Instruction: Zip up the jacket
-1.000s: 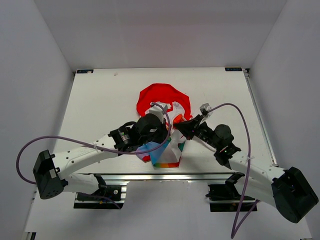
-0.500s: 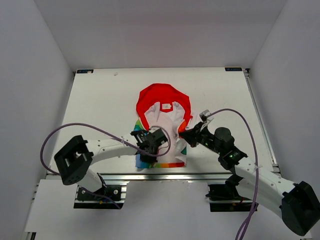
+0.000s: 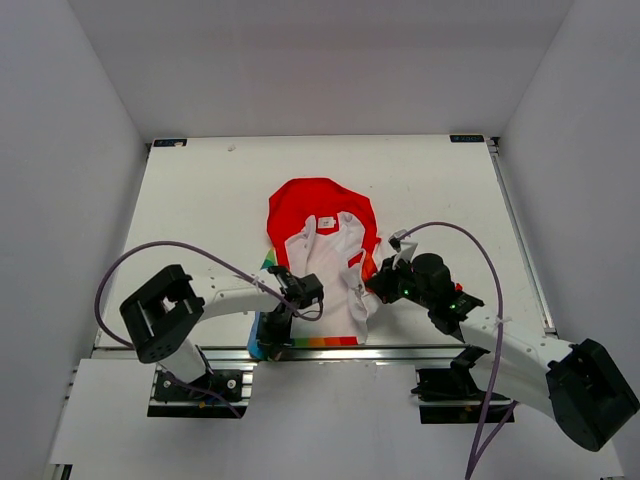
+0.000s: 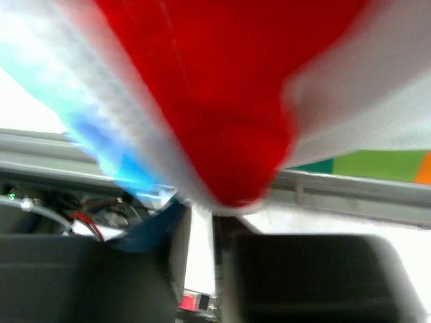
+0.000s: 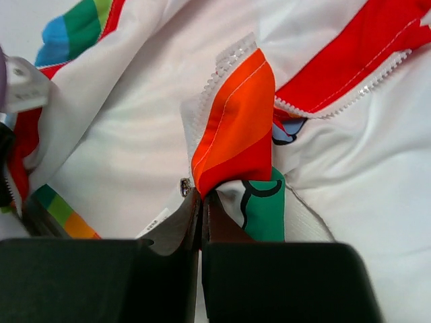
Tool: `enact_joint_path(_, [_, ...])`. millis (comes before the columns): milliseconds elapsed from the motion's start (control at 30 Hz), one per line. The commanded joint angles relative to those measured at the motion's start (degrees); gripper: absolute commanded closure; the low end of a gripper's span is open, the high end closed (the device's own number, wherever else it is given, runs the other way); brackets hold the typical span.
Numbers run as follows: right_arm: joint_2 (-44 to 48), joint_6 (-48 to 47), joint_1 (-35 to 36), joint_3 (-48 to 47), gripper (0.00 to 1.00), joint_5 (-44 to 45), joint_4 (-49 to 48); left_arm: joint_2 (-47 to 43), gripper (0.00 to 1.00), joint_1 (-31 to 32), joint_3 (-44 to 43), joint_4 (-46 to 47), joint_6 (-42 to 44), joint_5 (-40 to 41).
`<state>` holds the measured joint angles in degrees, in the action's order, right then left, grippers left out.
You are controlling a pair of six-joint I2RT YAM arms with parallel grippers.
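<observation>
While only the right gripper holds it, the jacket (image 3: pixel 325 255) lies open on the table (image 3: pixel 200 200), its long axis running away from the arms.

Its red hood (image 3: pixel 318 195) points to the far side and its rainbow hem (image 3: pixel 320 341) sits at the near edge. The two front edges lie apart, so the white lining shows. The left gripper (image 3: pixel 272 338) is at the hem's left corner; its wrist view is blurred, but the fingers look slightly open. The right gripper (image 3: pixel 374 288) is clamped on the right front edge, where the orange trim meets the zipper teeth (image 5: pixel 229 57). It is therefore the nearer arm to the zipper, which lies just inward of it. Compared with half a second ago, the left gripper has drawn the hem nearer the table edge, sliding the whole jacket along, while the right has barely shifted.
</observation>
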<state>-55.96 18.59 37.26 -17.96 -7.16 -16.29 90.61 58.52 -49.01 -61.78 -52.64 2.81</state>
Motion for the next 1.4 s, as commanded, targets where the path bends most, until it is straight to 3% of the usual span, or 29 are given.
enact_joint_path(0, [-1.25, -0.84, 0.01, -1.82, 1.00, 2.06, -0.76, -0.78, 0.67, -0.60, -4.94, -3.87, -1.24, 3.16])
enact_joint_path(100, [-1.51, -1.27, -0.08, -1.99, 1.00, 2.41, -0.67, -3.50, 0.32, -0.60, -10.83, -3.26, 0.77, 5.54])
enact_joint_path(167, [-1.69, -1.45, -0.08, -2.26, 1.00, 3.11, -0.32, -6.84, 0.24, -0.60, -14.26, -2.73, 2.19, 6.51])
enact_joint_path(200, [-1.52, -1.45, 0.01, -2.26, 1.00, 3.46, -0.06, -7.89, 0.13, -0.60, -15.22, -2.47, 3.85, 6.94])
enact_joint_path(267, [-1.43, -1.28, 0.01, -2.00, 1.00, 4.25, -0.23, -10.44, 0.02, -0.69, -17.07, -2.38, 4.74, 9.30])
enact_joint_path(367, [-1.52, -1.01, 0.01, -1.82, 1.00, 4.43, -0.14, -11.94, 0.02, -4.71, -16.65, -2.12, 4.74, 10.90])
enact_joint_path(500, [-1.69, -0.31, 0.01, -1.29, 1.00, 4.43, 0.21, -10.46, 0.03, -18.85, -11.83, 4.71, 8.94, 6.69])
enact_joint_path(533, [-1.69, -0.22, 0.01, -1.38, 1.00, 4.52, 0.47, -9.67, 0.08, -22.89, -11.02, 6.48, 10.18, 3.38])
enact_joint_path(567, [-1.52, -0.22, 0.01, -1.29, 1.00, 4.52, 1.26, -8.09, 0.18, -23.97, -10.67, 8.06, 11.58, 2.13])
enact_joint_path(667, [-0.82, -0.13, -0.08, -1.21, 1.00, 5.75, 2.14, -5.80, 0.36, -24.77, -11.19, 13.60, 13.35, -2.62])
enact_joint_path(767, [0.15, 0.04, 0.01, -1.12, 1.00, 6.80, 2.85, -4.21, 0.44, -24.77, -12.95, 15.63, 14.14, -5.71])
enact_joint_path(1167, [1.56, -0.04, -0.08, -0.85, 1.00, 10.06, 4.95, 2.02, 0.45, -24.68, -15.14, 20.30, 16.34, -7.12])
enact_joint_path(1333, [1.56, -0.05, 0.01, -0.68, 1.00, 10.32, 5.31, 4.05, 0.35, -24.95, -20.58, 18.90, 17.13, 0.86])
enact_joint_path(1367, [1.65, -0.13, 0.01, -0.59, 1.00, 10.32, 5.48, 4.49, 0.28, -25.21, -21.81, 18.28, 17.13, 2.71])
